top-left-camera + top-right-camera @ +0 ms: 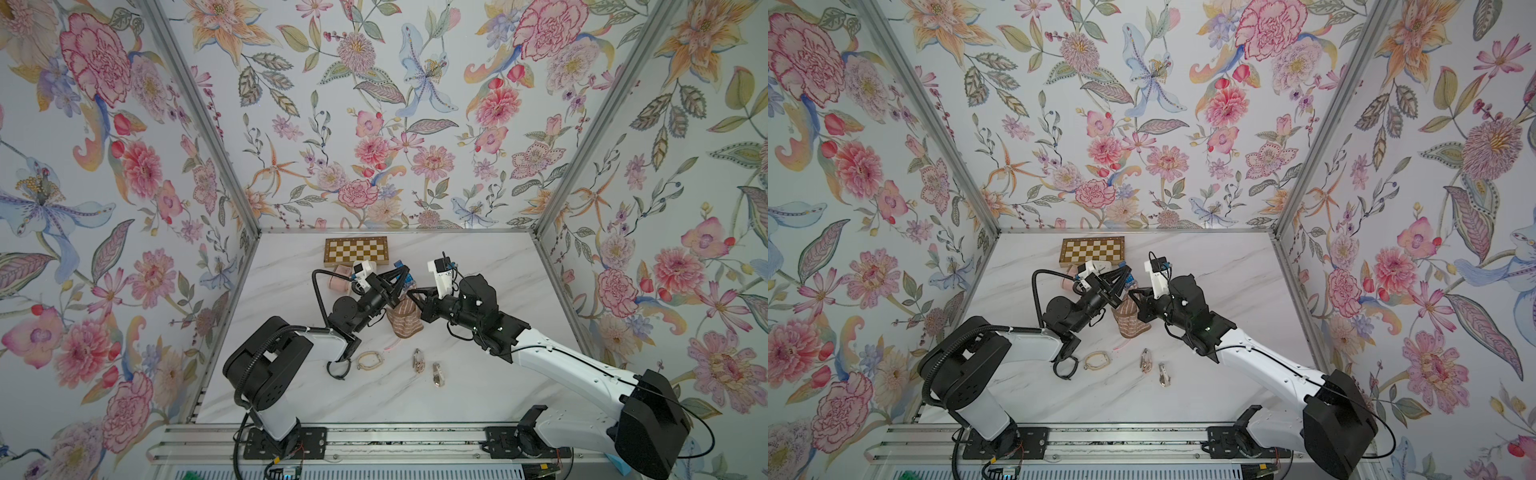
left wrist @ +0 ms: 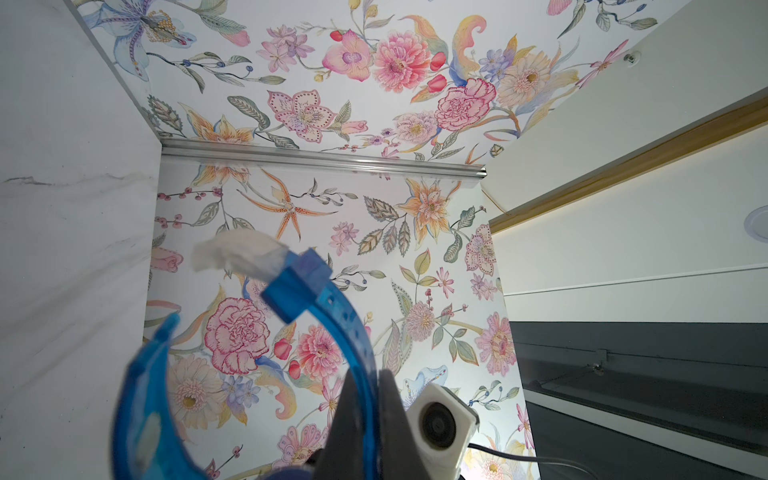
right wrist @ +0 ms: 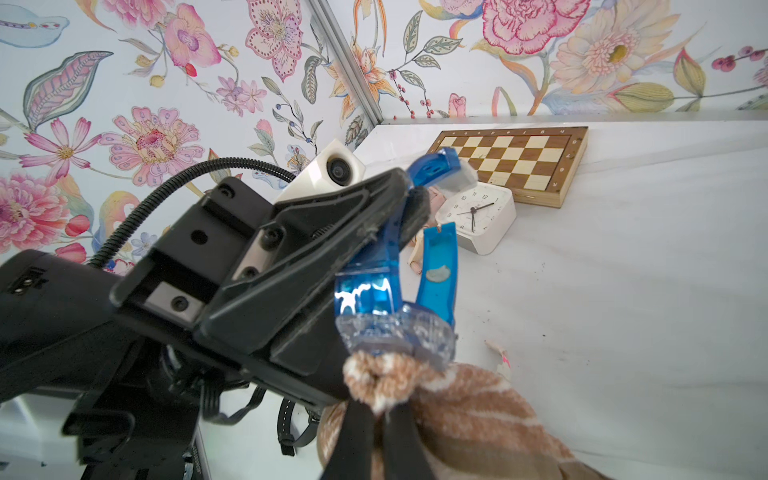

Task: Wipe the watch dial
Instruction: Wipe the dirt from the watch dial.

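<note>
Wipe looks underway: left gripper [image 2: 365, 399] clamped on blue watch [image 3: 390, 299] strap, holding it up mid-table, near side of chessboard [image 3: 511, 162]. Right gripper [image 3: 380, 419] pinched shut on striped cloth [image 3: 457, 399], its bunched tip touching watch case [image 3: 395, 332]. Dial itself hidden; strokes probably remain.

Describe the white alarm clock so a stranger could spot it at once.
Find the chessboard lying at the back of the marble table. Just in front of it stands the alarm clock. Unlike the translucent blue watch held up nearby, it is a white rounded box with black numerals and hands.
</note>
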Action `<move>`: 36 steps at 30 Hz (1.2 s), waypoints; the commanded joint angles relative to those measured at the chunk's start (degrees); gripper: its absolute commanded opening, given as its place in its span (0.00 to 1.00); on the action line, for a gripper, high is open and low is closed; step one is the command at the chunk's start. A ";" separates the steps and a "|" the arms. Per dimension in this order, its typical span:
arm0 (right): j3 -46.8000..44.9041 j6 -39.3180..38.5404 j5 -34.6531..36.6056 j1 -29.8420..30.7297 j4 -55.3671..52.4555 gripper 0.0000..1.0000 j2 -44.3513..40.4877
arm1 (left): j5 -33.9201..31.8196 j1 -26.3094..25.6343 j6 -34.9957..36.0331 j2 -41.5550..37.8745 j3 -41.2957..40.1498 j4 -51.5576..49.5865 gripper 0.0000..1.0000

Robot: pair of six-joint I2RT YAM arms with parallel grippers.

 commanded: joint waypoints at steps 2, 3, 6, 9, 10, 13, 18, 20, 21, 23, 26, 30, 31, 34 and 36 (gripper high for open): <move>2.00 -1.51 2.34 0.28 2.56 0.00 -1.59 | 3.70 -1.60 -0.46 0.04 -0.76 2.61 0.00; 1.06 -1.31 2.27 0.10 2.96 0.00 -1.02 | 3.65 -1.60 -0.50 -0.13 -0.80 2.56 0.00; -1.32 -0.01 1.97 -0.02 5.16 0.00 0.43 | 3.71 -1.61 -0.32 -0.65 -0.86 2.09 0.00; -2.19 0.47 2.01 0.00 5.94 0.00 1.28 | 3.71 -1.60 -0.11 -1.08 -0.91 1.61 0.00; -2.15 0.39 1.87 -0.01 5.91 0.00 1.30 | 3.65 -1.60 -0.11 -1.16 -0.95 1.52 0.00; -0.92 -0.02 1.76 -0.02 5.07 0.00 0.61 | 3.55 -1.61 0.07 -1.30 -1.02 1.50 0.00; 1.90 -1.12 1.93 0.48 2.68 0.00 -2.49 | 3.37 -1.69 -0.21 -0.69 -0.86 1.90 0.00; 1.90 -1.45 2.31 0.52 2.56 0.00 -3.15 | 3.31 -1.79 -0.12 -0.82 -0.84 1.72 0.00; 1.49 -1.78 2.50 0.57 2.66 0.00 -3.04 | 3.22 -1.82 0.05 -1.04 -0.88 1.43 0.00; 0.34 -1.99 2.70 0.25 2.98 0.00 -2.11 | 3.15 -1.95 0.26 -1.24 -0.75 1.17 0.00; -2.52 -0.84 2.09 -0.33 4.83 0.00 -0.40 | 3.10 -2.07 0.29 -1.49 -0.63 0.97 0.00; -3.29 0.47 1.58 -0.25 5.86 0.00 -0.22 | 3.07 -2.13 0.52 -1.78 -0.67 0.44 0.00; -2.81 0.32 1.58 -0.18 5.72 0.00 -0.64 | 3.09 -2.17 0.53 -1.77 -0.71 0.42 0.00; -0.40 -0.88 1.95 0.11 3.80 0.00 -2.12 | 3.08 -2.30 0.34 -1.17 -0.45 0.81 0.00; 0.68 -1.28 1.96 0.34 3.25 0.00 -2.98 | 3.08 -2.40 0.28 -1.06 -0.36 1.03 0.00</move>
